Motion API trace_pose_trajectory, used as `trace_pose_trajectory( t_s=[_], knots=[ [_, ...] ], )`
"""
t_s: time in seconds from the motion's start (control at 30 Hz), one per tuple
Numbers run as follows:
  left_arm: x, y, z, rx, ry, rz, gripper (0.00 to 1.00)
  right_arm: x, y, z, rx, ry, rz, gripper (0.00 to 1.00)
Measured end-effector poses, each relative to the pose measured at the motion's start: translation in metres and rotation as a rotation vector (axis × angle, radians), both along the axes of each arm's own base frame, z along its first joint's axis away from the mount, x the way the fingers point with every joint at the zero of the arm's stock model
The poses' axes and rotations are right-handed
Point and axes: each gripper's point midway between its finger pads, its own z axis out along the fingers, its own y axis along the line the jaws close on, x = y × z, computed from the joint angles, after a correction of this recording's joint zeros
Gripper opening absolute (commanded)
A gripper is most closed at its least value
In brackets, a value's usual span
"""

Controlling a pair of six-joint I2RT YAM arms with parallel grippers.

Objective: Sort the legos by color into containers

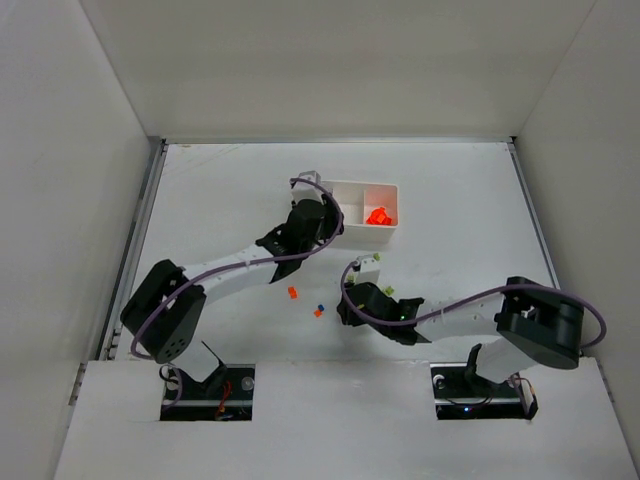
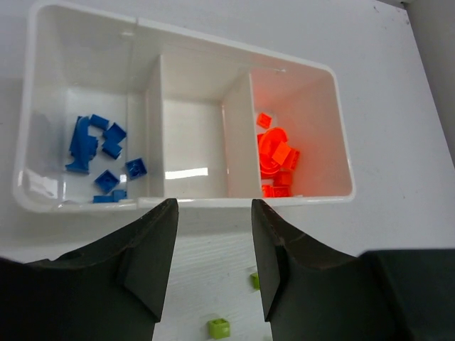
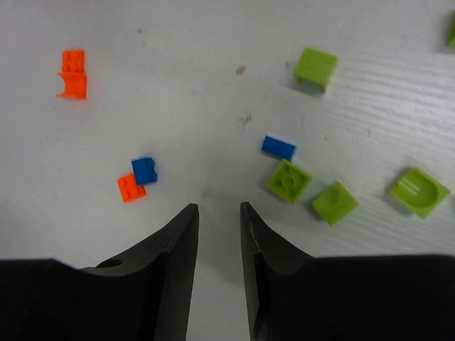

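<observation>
1. Nearest you, in the left wrist view, the left gripper (image 2: 213, 207) has its two dark fingers spread, with nothing between them. It sits just on the near side of the tray (image 2: 345, 128), towards its left end in the top view.
2. In the tray's left compartment you have a scatter of blue bricks (image 2: 99, 153).
3. In the tray's right compartment there is a heap of orange-red bricks (image 2: 277, 156).
4. Just on the near side of the tray, two yellow-green bricks (image 2: 219, 327) lie on the table (image 2: 398, 234), showing in the gap between the left fingers.
5. Further out on the tray's near side, and apart from it, the right gripper (image 3: 218, 209) hangs over the table. Its jaws stand a narrow gap apart and pinch nothing.
6. Ahead of those jaws, all loose on the tray's near side, you see from left to right:
   - two orange-red bricks touching each other;
   - a blue brick (image 3: 144, 170) touching a small orange-red one (image 3: 130, 188);
   - a second blue brick (image 3: 278, 148) just beside the first of four yellow-green pieces (image 3: 288, 180).
</observation>
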Motion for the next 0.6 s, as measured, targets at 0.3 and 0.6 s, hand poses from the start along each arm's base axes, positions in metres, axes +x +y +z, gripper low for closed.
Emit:
trace_pose_trajectory(
  t_s=[0.3,0.6],
  knots=[
    [-0.024,0.044,-0.017,0.012,0.012,0.039,0.43,0.028,0.009,0.0,0.019,-0.016,-0.059,0.35],
    [-0.026,0.067,-0.012,-0.01,-0.008,0.079,0.43,0.027,-0.013,0.004,-0.041,-0.015,-0.094,0.4]
  ],
)
